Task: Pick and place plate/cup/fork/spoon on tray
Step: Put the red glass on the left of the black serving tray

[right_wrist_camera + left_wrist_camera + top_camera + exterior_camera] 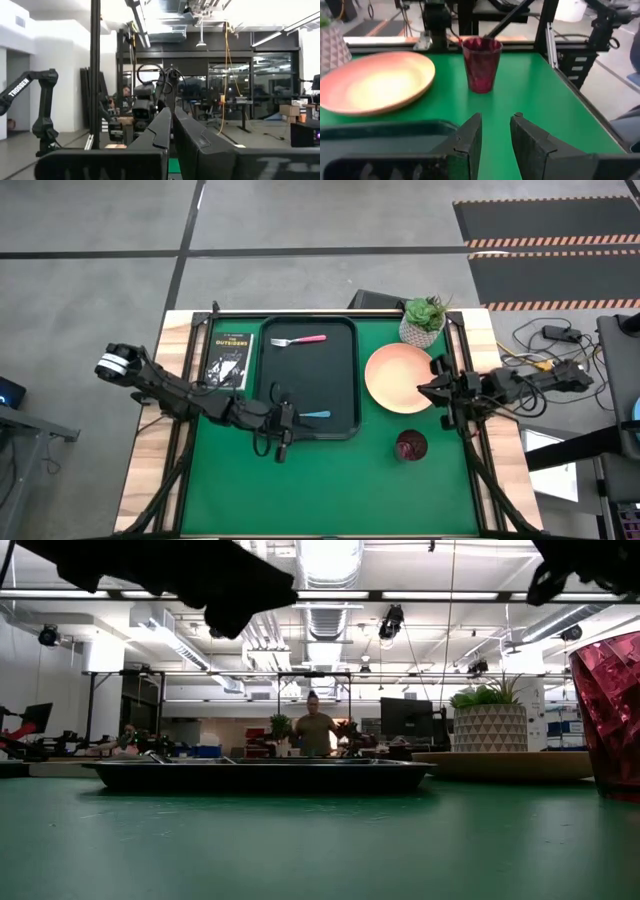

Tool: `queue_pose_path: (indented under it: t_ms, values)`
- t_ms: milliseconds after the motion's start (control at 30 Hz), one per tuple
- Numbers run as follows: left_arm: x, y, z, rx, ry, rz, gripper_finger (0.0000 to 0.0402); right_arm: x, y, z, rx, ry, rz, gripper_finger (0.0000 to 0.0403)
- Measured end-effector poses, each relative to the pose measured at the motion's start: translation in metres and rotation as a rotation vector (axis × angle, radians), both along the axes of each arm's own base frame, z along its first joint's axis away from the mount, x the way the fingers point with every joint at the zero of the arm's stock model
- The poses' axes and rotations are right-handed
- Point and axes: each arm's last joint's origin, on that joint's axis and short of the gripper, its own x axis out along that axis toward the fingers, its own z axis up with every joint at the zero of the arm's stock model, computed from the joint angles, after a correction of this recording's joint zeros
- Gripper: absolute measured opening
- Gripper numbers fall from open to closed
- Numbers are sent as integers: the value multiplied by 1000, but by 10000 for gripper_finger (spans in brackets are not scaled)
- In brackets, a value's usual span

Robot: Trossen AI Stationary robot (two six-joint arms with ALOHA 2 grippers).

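Fork (298, 340) and spoon (315, 415) lie on the tray (345, 370); plate (398, 378) and cup (411, 446) remain at its three and four o'clock, left hand (283, 446) slightly apart and empty, right hand (440, 394) nearly together.

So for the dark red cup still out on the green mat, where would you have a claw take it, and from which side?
Grip the cup across its rim, coming straight down from above. It stands upright with its mouth open, apart from the plate and outside the tray, so nothing crowds it. Its walls taper toward the base, so a side grip low down might slip. The right claw is the nearer one.
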Motion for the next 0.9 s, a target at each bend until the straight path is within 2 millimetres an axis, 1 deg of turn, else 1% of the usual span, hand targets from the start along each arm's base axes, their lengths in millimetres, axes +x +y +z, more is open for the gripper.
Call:
queue_pose_path:
  t_ms: [33, 67, 167, 300, 500, 600, 667, 767, 833, 900]
  values:
    - [0, 0, -1, -12, 5, 3, 83, 3, 1, 5, -12, 13, -2, 9]
    - [0, 0, -1, -19, 5, 6, 83, 10, 2, 8, -33, 62, -5, 9]
    - [0, 0, -1, -50, 7, 15, 83, 34, 7, 13, -85, 268, -11, 9]
    - [-1, -1, -2, -86, 14, 19, 83, 54, 12, 35, -104, 538, -4, 9]
    - [-2, -1, -3, -86, 18, 19, 83, 76, 19, 64, -85, 938, -8, 9]
    - [-2, -1, -3, -75, 17, 17, 83, 86, 26, 70, -77, 1137, -9, 9]
    - [-2, 0, -3, -39, 11, 25, 83, 92, 31, 81, -76, 1217, -12, 9]
    - [-1, 1, -3, 0, 4, 55, 83, 98, 37, 83, -102, 1395, -31, 9]
    - [-1, 2, -2, 8, 2, 70, 83, 106, 42, 84, -118, 1466, -36, 9]
    - [-1, 2, -2, 8, 1, 71, 83, 108, 45, 84, -124, 1551, -42, 9]
